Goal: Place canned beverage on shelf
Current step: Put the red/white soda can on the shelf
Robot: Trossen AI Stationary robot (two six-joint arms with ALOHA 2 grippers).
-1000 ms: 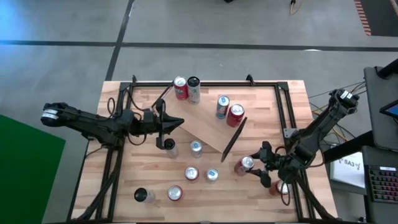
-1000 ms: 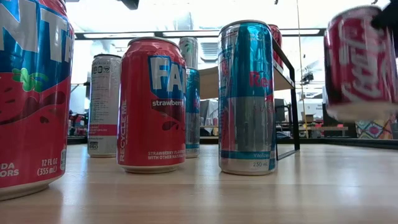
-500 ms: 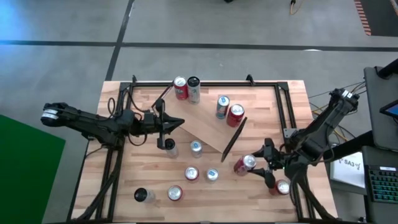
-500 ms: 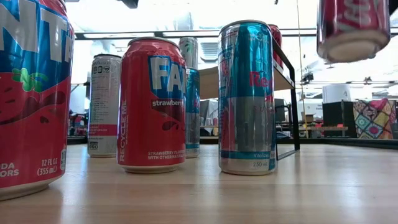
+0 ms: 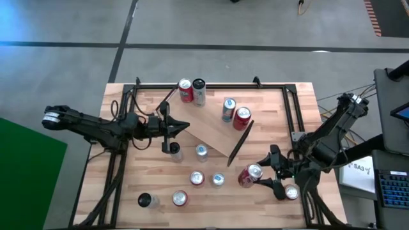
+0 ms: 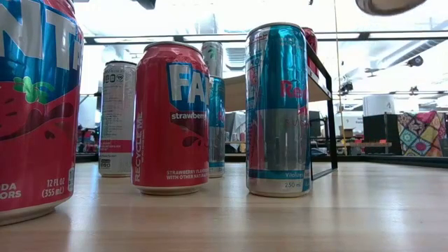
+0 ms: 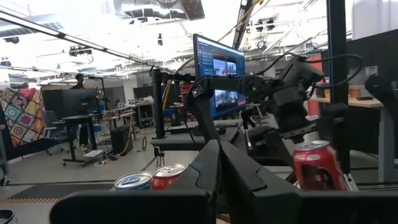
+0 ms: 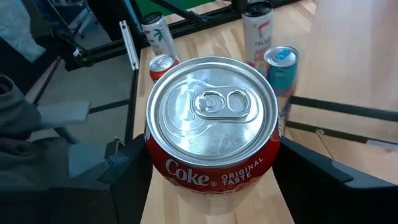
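My right gripper [image 5: 263, 176] is shut on a red Coke can [image 5: 250, 174], held above the table's near right part. The can's silver top [image 8: 211, 112] faces the right wrist camera, and its base [image 6: 392, 5] shows at the low view's top edge. The shelf [image 5: 214, 131], a light-wood plank with a black end frame [image 5: 239, 142], stands slantwise mid-table. A blue can [image 5: 228, 108], two red cans and a pale can stand on it. My left gripper [image 5: 183, 126] is shut and empty beside the shelf's left end. My right gripper pinches the Coke can's side wall [image 8: 163, 167] between its two fingers [image 8: 314, 171], one on each side. The fingers come from the table's right side. The can is lifted clear of the table, roughly upright, top up.
Several loose cans stand on the table: several near the middle [image 5: 201, 151], two at the near left [image 5: 163, 200] and a red one [image 5: 291, 191] under my right arm. A black frame [image 5: 291, 105] runs around the tabletop.
My right gripper has gone up with the Coke can, still shut on it. The can, which stood low over the table a second ago, has risen until only its base shows at the top of the low view.
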